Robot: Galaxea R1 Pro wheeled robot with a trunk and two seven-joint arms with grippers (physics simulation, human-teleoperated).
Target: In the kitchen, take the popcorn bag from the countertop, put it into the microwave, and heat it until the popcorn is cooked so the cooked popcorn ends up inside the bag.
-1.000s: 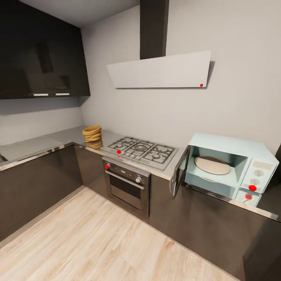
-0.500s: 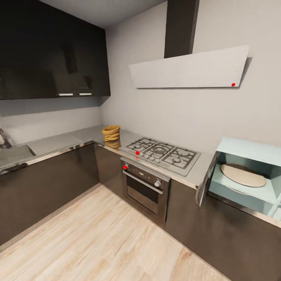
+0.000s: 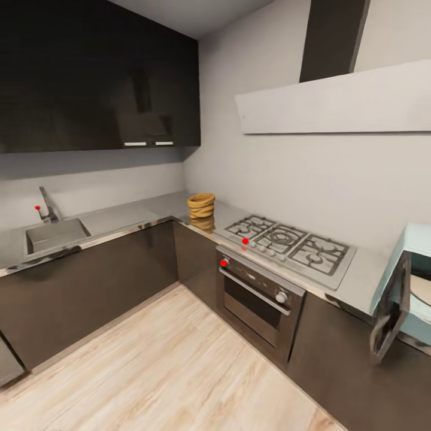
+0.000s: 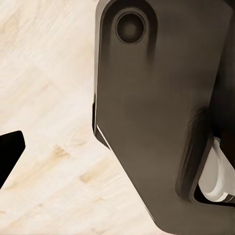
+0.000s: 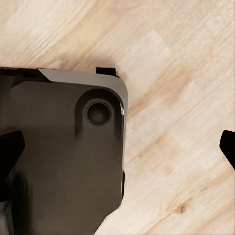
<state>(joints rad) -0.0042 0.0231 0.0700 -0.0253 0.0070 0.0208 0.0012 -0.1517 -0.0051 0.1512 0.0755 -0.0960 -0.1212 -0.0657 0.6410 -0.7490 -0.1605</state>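
The popcorn bag (image 3: 201, 205) is sitting upright on the bench (image 3: 149, 211) in the corner of the kitchen, just beside the near-left corner of the steel gas hob (image 3: 288, 242) and well apart from the microwave (image 3: 410, 281). Its tan, ringed sides are reflecting in the glossy bench surface below it. The microwave is showing at the right edge of the head view, pale blue, with its dark glass door (image 3: 390, 316) hanging open toward the room. A built-in oven (image 3: 257, 296) is sitting under the hob, a white slanted hood (image 3: 335, 102) is hanging above it, and a sink (image 3: 55, 234) with a tap (image 3: 46, 206) is lying in the bench along the left wall beneath dark wall cabinets (image 3: 96, 78). In both wrist views the cameras are looking down at the robot's dark base (image 4: 156, 112) over the pale wooden floor (image 5: 181, 63). Black finger tips (image 5: 10, 152) are peeking in at the frame edges, spread far apart on the right gripper; the left gripper's state I cannot tell.
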